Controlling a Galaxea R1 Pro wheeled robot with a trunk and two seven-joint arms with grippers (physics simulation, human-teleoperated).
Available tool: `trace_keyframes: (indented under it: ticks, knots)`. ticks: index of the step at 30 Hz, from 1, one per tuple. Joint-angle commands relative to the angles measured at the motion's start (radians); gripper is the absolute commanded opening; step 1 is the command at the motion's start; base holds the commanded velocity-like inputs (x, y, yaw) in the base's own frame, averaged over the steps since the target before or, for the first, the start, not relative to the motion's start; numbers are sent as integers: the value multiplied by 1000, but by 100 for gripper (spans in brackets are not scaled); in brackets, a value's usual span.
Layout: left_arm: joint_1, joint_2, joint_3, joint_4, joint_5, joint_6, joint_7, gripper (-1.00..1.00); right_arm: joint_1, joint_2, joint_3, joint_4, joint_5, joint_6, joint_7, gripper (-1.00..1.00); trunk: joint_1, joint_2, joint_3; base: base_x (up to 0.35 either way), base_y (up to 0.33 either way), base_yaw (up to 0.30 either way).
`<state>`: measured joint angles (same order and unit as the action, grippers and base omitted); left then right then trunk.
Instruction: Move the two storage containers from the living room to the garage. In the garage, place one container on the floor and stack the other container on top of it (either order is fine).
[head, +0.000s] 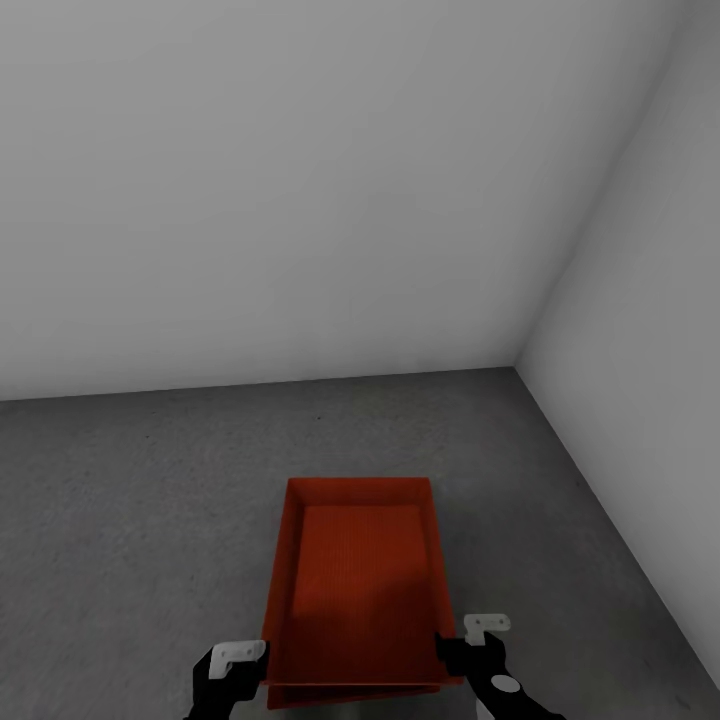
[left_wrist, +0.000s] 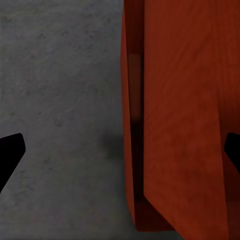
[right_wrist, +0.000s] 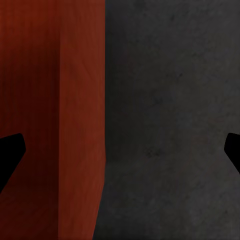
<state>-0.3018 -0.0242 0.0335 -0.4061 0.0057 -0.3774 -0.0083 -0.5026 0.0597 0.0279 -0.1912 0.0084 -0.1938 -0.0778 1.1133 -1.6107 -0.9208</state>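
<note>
Containers (head: 357, 590), nested pair on garage floor (head: 130, 500); left tool (head: 238, 668) and right tool (head: 478, 642) spread wide, straddling side walls, gripping nothing; judged next: withdraw.

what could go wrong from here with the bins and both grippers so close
1. In the left wrist view the upper container looks slightly skewed over the lower container; a nudge might slide it off.
2. The left gripper and right gripper sit close beside the stack's walls with fingers spread, so pulling back crookedly could catch a wall.
3. The stack stands on the floor fairly near the right wall, so turning the base may be tight.
</note>
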Motion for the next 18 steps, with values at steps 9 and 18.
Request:
trace_keyframes:
  ticks: [9, 18]
  knots:
    - [0, 0, 4, 1, 0, -3, -1, 100, -1, 0, 4, 1, 1, -2, -5, 100, 0, 0, -1, 0, 0, 0]
    - [0, -1, 4, 1, 0, -3, -1, 100, -1, 0, 4, 1, 1, -3, -5, 100, 0, 0, -1, 0, 0, 0]
